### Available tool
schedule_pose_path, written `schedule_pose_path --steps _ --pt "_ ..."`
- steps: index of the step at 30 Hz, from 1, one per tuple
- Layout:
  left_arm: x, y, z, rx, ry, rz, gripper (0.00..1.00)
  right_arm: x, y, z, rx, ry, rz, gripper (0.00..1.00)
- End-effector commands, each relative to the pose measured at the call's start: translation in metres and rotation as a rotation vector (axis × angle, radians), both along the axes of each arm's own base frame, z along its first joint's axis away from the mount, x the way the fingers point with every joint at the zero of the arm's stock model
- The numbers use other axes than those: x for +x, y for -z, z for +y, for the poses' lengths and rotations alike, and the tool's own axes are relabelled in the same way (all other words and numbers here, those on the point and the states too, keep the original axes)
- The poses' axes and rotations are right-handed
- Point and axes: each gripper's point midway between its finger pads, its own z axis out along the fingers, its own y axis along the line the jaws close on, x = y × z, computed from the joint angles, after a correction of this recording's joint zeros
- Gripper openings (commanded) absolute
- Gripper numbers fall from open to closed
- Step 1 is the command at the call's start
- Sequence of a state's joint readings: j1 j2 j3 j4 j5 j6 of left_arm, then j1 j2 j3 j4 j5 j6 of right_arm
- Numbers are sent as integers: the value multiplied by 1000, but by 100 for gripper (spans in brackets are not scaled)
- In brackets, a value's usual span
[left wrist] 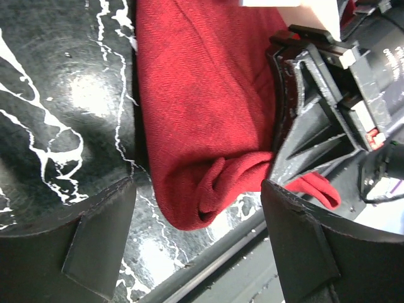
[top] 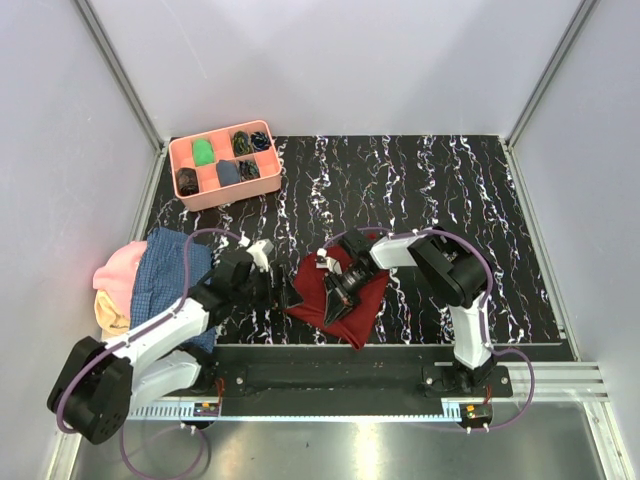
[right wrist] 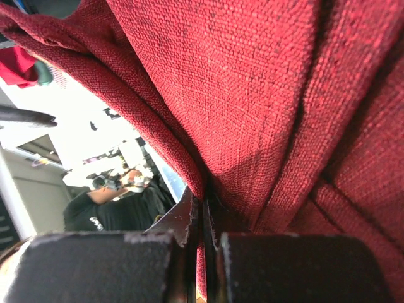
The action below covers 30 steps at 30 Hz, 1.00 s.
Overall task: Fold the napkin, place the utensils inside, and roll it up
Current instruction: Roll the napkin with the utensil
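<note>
Closest to me, at the near edge, sit the two arm bases, the left base (top: 90, 385) and the right base (top: 465, 375), bolted along a metal rail (top: 330, 408). Starting at the far left, a pink cloth (top: 118, 270) lies bunched against a blue checked cloth (top: 170, 265), both at the left edge of the black marbled table (top: 430, 180). Further back on that side stands a pink tray (top: 222, 196) with small dark and green items in its compartments; I cannot tell what they are.

Moving right, the left arm reaches from its base over the blue cloth towards the middle. The left gripper (top: 283, 293) is released, its jaws spread wide just beside the left edge of the napkin (top: 368, 290). From its wrist view the two fingers (left wrist: 95, 243) stand either side of the napkin's folded near corner, holding nothing.

The napkin, dark red and bunched in folds, lies on the table near the middle of the near edge, between the two arms.

Right of centre, the right gripper (top: 340, 300) comes down onto the napkin from the right. Its jaws are clenched, and the wrist view shows a fold of red cloth pinched between them.
</note>
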<state>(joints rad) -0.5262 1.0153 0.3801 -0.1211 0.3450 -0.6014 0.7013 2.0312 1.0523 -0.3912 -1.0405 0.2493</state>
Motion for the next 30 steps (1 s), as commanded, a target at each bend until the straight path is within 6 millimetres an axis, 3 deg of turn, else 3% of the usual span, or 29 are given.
schedule_pose_path --steps 1,9,13,25,29,30 --pt "16 -4 -1 25 -21 -82 83 9 -6 5 57 -3 19 0" --pt "27 -1 -9 -10 -19 -129 76 5 -3 2 65 -7 51 0" --pt "30 5 -9 -9 -24 -130 63 5 -4 2 70 -7 57 0" --pt "32 16 -14 -43 -29 -135 38 4 -1 2 69 -7 73 0" --pt "28 20 -17 -53 -13 -113 24 6 0 2 67 -2 77 0" --pt "25 23 -18 -53 -3 -100 15 6 0 2 64 -1 78 0"
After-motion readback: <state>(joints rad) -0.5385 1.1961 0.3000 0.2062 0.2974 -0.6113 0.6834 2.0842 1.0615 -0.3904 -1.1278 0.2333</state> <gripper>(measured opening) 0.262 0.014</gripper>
